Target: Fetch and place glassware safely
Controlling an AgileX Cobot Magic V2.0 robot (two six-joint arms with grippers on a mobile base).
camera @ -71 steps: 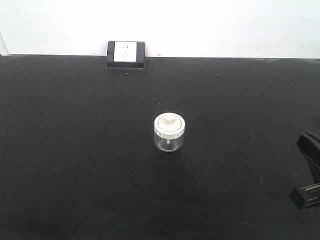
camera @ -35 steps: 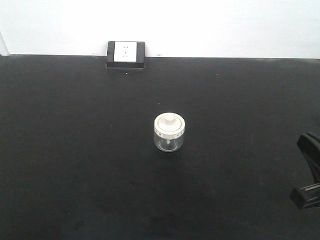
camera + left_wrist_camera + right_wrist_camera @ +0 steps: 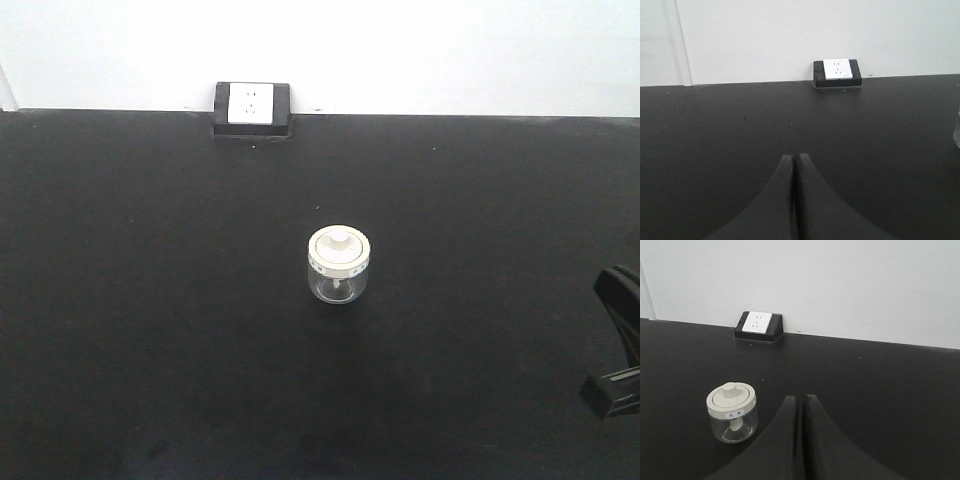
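Front view: glass jar (image 3: 338,265) stands upright at centre of frame on the black counter (image 3: 150,300), cream lid w/ knob on top, nothing touching it. Socket box (image 3: 251,108) sits at upper left-centre, at the counter's far edge against the white wall (image 3: 450,50). Right tool (image 3: 618,345) shows only partly at lower right edge of frame, well apart from the jar; can't tell its state from here. Left tool not seen in this view.

Left wrist view: left tool (image 3: 794,165) at bottom centre, its two dark fingers pressed together, only a thin seam btw them, holding nothing. Socket box (image 3: 836,73) upper right-centre. A sliver of clear glass at far right edge, mid-height, prob. the jar (image 3: 957,132).

Right wrist view: right tool (image 3: 801,405) at bottom centre, fingers together, nothing clamped. Jar (image 3: 732,411) lower left of frame, near the tool tips but not touching, small label on lid rim facing the camera. Socket box (image 3: 759,326) upper left.
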